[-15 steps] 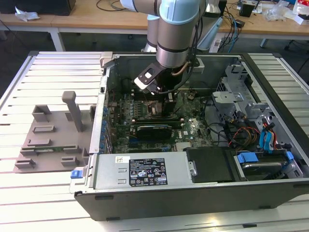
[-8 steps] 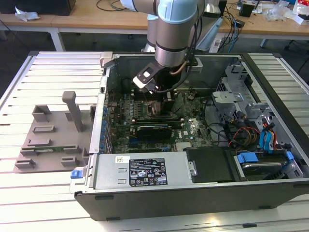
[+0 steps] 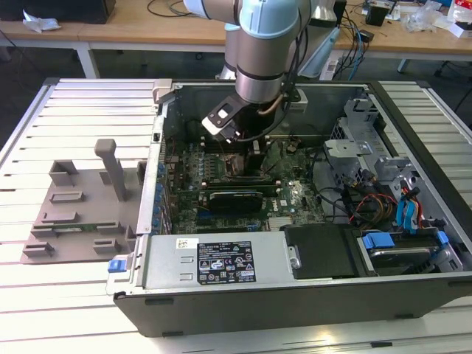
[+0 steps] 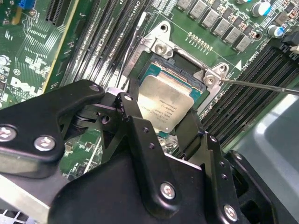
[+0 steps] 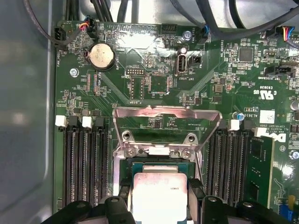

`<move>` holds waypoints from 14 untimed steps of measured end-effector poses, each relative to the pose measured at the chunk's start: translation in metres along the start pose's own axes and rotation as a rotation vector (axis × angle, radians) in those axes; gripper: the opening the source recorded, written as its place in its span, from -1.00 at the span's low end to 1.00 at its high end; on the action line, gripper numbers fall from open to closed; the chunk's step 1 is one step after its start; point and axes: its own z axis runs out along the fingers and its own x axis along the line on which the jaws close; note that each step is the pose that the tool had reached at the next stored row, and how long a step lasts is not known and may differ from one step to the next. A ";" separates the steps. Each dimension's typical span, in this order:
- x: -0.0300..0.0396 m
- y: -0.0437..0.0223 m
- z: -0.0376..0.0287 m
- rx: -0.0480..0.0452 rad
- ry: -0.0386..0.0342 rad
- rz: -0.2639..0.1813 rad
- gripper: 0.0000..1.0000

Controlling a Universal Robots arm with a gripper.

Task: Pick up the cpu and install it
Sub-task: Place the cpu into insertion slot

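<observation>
The cpu (image 4: 169,103) (image 5: 159,198) is a silvery square chip, seen in both wrist views. It lies level in or just above the open motherboard socket (image 4: 161,63) (image 5: 140,167); I cannot tell whether it is seated. My gripper (image 4: 161,113) (image 5: 159,189) has one black finger (image 4: 128,109) (image 5: 122,192) on each side of the chip, against its edges. The socket's metal load plate (image 5: 167,120) stands raised. In the exterior view the gripper (image 3: 247,151) reaches down into the open computer case (image 3: 295,295), over the board's middle.
Memory slots (image 5: 81,158) (image 5: 231,154) flank the socket. A thin metal lever (image 4: 261,86) sticks out beside it. A power supply (image 3: 221,262), a drive cage (image 3: 354,147) and loose cables (image 3: 369,203) fill the case. A grey fixture (image 3: 81,206) sits at the exterior view's left.
</observation>
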 end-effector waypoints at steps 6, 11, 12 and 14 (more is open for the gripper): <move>0.0001 -0.0015 0.0035 0.0004 -0.0002 0.009 0.10; 0.0001 -0.0014 0.0042 0.0002 0.0000 0.009 0.10; 0.0002 -0.0013 0.0044 -0.0005 0.0008 0.009 0.11; 0.0003 -0.0013 0.0044 -0.0002 0.0007 0.009 0.24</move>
